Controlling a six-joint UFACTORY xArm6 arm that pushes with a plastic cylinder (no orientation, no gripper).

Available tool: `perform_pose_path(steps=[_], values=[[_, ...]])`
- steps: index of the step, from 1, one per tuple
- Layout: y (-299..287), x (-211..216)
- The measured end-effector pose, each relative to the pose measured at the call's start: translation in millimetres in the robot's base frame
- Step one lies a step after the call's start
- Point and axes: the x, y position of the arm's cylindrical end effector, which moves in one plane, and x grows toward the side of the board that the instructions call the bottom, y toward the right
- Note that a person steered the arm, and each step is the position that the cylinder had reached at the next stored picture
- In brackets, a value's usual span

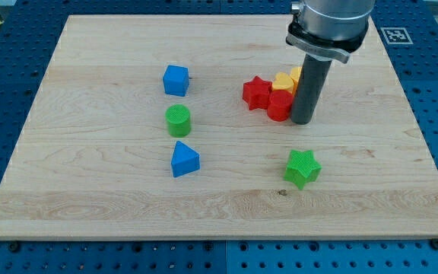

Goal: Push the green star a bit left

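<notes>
The green star lies on the wooden board at the lower right of the middle. My tip is at the end of the dark rod, above the green star in the view, a short gap from it. The tip stands just right of a red cylinder and touches or nearly touches it.
A red star, a yellow heart and another yellow block cluster left of the rod. A blue cube, a green cylinder and a blue triangular block line up at centre left.
</notes>
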Motion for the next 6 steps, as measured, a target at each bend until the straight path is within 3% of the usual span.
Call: perform_pose_path(steps=[3, 4, 6], values=[[55, 90], [36, 100], [-54, 91]])
